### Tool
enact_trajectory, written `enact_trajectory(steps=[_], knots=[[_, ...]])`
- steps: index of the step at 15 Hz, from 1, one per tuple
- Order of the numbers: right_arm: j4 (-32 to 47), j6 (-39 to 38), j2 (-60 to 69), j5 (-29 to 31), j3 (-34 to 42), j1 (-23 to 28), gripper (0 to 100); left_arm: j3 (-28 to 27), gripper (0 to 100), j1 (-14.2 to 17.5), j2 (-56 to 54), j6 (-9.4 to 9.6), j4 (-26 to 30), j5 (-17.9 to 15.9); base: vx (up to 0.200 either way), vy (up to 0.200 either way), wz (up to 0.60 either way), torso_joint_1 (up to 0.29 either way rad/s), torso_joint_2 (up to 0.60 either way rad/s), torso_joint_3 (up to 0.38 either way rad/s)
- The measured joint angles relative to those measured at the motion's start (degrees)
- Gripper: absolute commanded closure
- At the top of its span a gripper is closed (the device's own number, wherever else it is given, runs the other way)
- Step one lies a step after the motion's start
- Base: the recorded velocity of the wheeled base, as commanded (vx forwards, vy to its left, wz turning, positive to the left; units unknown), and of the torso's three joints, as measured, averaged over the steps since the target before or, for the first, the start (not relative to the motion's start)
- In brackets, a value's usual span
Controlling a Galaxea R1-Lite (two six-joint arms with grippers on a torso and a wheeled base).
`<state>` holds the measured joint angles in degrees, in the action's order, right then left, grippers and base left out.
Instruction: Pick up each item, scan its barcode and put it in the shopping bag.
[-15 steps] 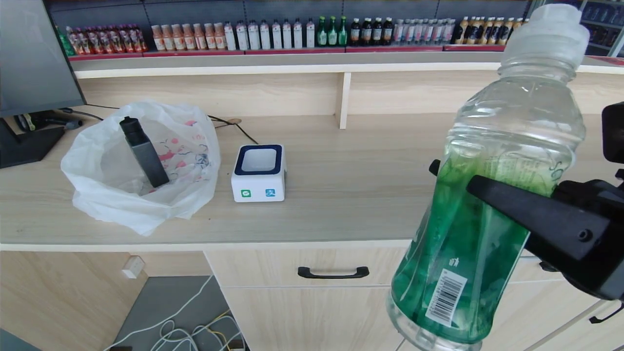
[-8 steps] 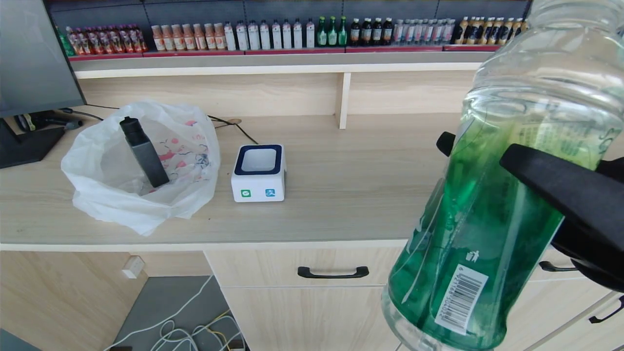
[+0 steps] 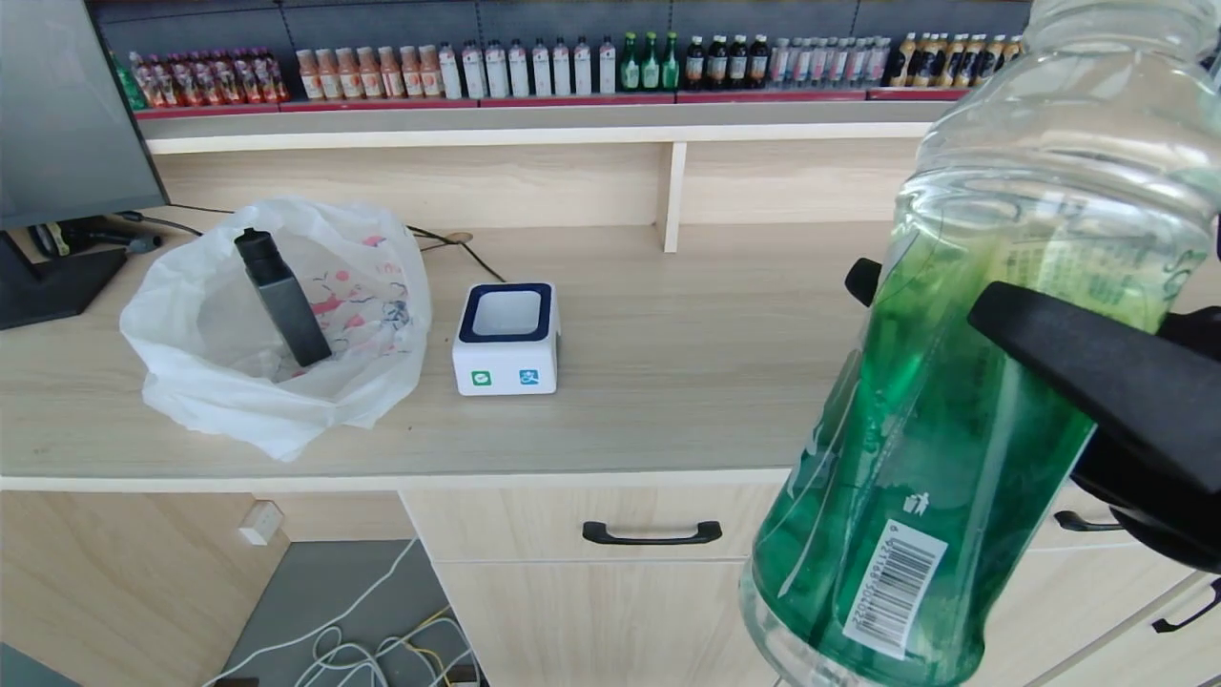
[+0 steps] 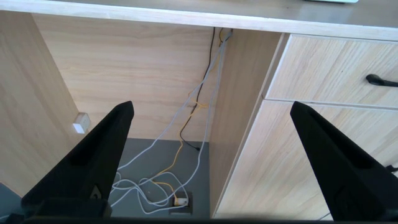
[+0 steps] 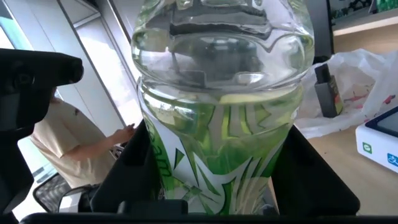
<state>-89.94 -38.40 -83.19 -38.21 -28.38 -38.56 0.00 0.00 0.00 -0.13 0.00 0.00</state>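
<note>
A clear bottle of green drink (image 3: 963,401) hangs tilted in the air close to the head camera at the right, its white barcode label (image 3: 895,589) near the lower end. My right gripper (image 3: 930,296) is shut on the bottle's (image 5: 217,124) middle, one black finger (image 3: 1078,367) across its front. The white scanner box (image 3: 507,337) with a blue rim stands mid-counter. Left of it the white shopping bag (image 3: 277,324) lies open with a dark bottle (image 3: 281,298) leaning inside. My left gripper (image 4: 211,112) is open below the counter edge, with nothing between its fingers.
A monitor (image 3: 67,105) and its stand occupy the counter's far left. A raised wooden ledge (image 3: 668,176) runs along the back, with shelves of drinks (image 3: 572,67) behind. Drawers with black handles (image 3: 652,533) sit under the counter; loose cables (image 4: 186,155) lie on the floor.
My right gripper has lifted the green bottle up and closer to the head camera; its cap has left the top of the picture. Bag, scanner and left arm are unchanged.
</note>
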Motion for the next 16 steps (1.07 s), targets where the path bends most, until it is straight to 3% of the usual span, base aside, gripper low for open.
enact_trajectory(steps=[4, 11, 16], knots=[[0.0, 1.5, -0.2, 0.1, 0.3, 0.5, 100, 0.0, 0, 0.0, 0.0, 0.00, 0.0, 0.0, 0.000, 0.000, 0.00, 0.000, 0.00, 0.000], [0.0, 16.1, 0.2, 4.0, 5.0, 7.4, 100, 0.0, 0, 0.0, 0.0, -0.02, 0.0, 0.0, 0.000, 0.000, 0.00, 0.000, 0.00, 0.000], [0.1, 29.2, 0.3, 23.7, 7.1, 8.2, 100, 0.0, 0, 0.0, 0.0, 0.00, 0.0, 0.0, 0.000, 0.000, 0.00, 0.000, 0.00, 0.000]])
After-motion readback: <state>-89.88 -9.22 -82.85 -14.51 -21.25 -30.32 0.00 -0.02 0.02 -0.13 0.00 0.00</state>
